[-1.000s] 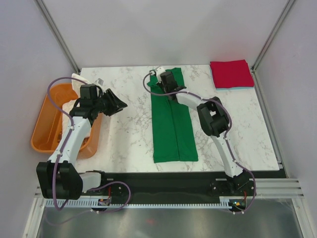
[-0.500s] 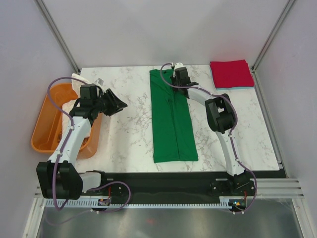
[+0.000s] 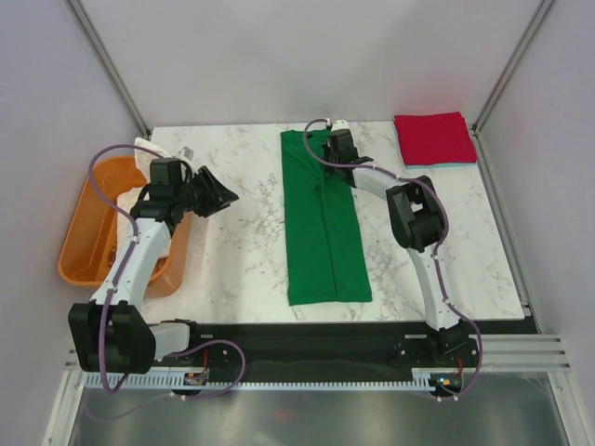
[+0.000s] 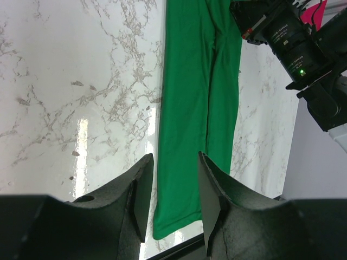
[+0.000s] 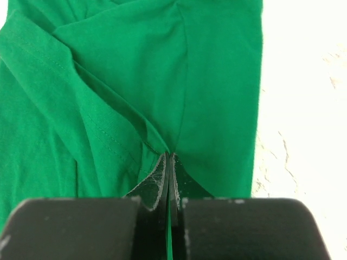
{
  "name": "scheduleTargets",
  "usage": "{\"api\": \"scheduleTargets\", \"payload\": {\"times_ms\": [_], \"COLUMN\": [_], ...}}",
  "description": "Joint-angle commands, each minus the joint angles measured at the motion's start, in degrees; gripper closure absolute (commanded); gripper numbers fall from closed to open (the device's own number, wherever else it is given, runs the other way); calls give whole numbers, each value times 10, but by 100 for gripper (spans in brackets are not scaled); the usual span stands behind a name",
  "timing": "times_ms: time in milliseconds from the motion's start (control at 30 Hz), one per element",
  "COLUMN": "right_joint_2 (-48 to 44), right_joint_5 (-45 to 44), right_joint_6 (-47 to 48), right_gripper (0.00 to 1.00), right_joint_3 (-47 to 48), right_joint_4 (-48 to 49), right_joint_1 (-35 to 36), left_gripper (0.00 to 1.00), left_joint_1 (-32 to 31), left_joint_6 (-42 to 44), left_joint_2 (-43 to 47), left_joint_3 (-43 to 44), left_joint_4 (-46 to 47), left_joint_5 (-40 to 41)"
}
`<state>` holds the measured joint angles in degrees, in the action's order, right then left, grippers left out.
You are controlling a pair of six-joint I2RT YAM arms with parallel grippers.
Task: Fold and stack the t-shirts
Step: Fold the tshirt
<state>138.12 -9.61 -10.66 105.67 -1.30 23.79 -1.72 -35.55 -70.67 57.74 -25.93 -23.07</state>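
Observation:
A bright green t-shirt (image 3: pixel 323 223) lies as a long narrow strip down the middle of the marble table (image 3: pixel 237 255). My right gripper (image 3: pixel 335 141) sits low at the strip's far right corner. Its jaws are shut on a pinch of the green cloth (image 5: pixel 124 70), with the gripper (image 5: pixel 169 158) right at a crease. A folded red t-shirt (image 3: pixel 433 137) rests at the far right corner, with a pale blue edge (image 3: pixel 450 164) showing beneath it. My left gripper (image 3: pixel 219 195) hovers left of the strip, open and empty. In the left wrist view, the green t-shirt (image 4: pixel 198 97) shows past the gripper (image 4: pixel 174 158).
An orange plastic tub (image 3: pixel 79 251) stands off the table's left edge, under my left arm. White cloth (image 3: pixel 144 146) lies at its far end. The right arm (image 4: pixel 295 40) crosses the left wrist view's top right. Grey walls with metal posts close in the back and sides.
My right gripper moved right, from over the shirt's top middle to its far right corner, carrying the cloth. The shirt's top now lies spread out. The left arm has not moved.

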Motion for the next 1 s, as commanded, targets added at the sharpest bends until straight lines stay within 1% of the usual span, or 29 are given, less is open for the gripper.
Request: {"api": "scheduleTargets", "payload": {"times_ms": [0,367,400,433,500,633,733,800,967], "right_joint_2": [-44,-52,-54,-58,-59,-80,-94,-101,-79], "right_joint_5": [-32,-66,-72,-79,-90,-99,-90,-68,-2], "right_joint_6": [-20,-54,-57,-59,-69,-76,-81,-82,-82], "right_gripper": [100,99,97,91,83,82,82,80,74], "right_joint_3": [-11,-19,-20,-20,-8,-6,-5,5,36], "right_joint_4": [9,-7,-10,-23,-43,-72,-75,-74,-63], "right_joint_1": [2,1,2,2,1,2,4,4,10], "left_gripper": [54,54,54,54,54,53,53,53,53], "left_joint_1": [3,3,3,3,4,3,3,3,3], "left_joint_6": [2,2,1,0,1,1,0,0,1], "left_joint_2": [4,4,3,2,3,3,3,4,4], "left_joint_3": [-2,-1,-1,-1,-1,-1,-1,-1,-1], "left_joint_4": [22,22,23,23,22,23,23,24,26], "left_joint_5": [-11,-11,-10,-11,-13,-13,-14,-15,-18]}}
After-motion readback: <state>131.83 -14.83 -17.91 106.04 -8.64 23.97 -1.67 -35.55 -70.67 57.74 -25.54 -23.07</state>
